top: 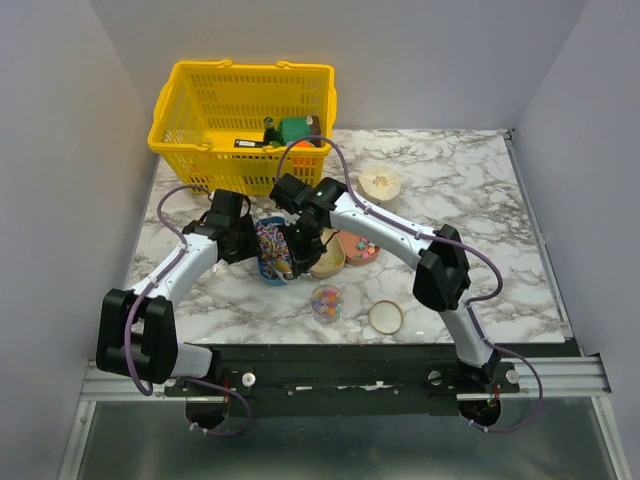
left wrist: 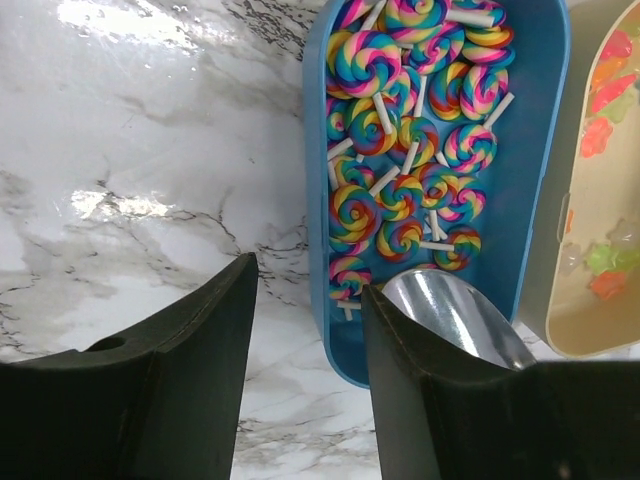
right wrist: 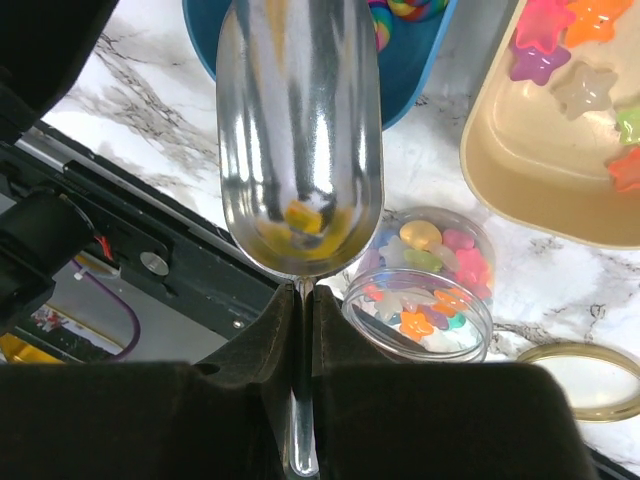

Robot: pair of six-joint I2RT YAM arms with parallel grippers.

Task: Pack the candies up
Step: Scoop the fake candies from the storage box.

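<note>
Swirl lollipop candies (left wrist: 400,130) fill a blue oval tray (left wrist: 525,170), which also shows in the top view (top: 270,272). Star-shaped candies (right wrist: 590,60) lie in a beige oval tray (right wrist: 520,170). More candies sit in a small clear jar (right wrist: 430,290), open, near the front edge (top: 326,301). My right gripper (right wrist: 301,295) is shut on the handle of a metal scoop (right wrist: 300,130) held over the blue tray's near end. A yellow-orange spot shows in its bowl; candy or reflection, I cannot tell. My left gripper (left wrist: 306,282) is open, straddling the blue tray's near-left rim.
A yellow basket (top: 200,120) with goods stands at the back left. A pink tray (top: 360,247) lies right of the beige one. The jar's ring lid (top: 385,316) lies beside the jar. A pale round object (top: 380,182) sits farther back. Both grippers crowd together over the trays.
</note>
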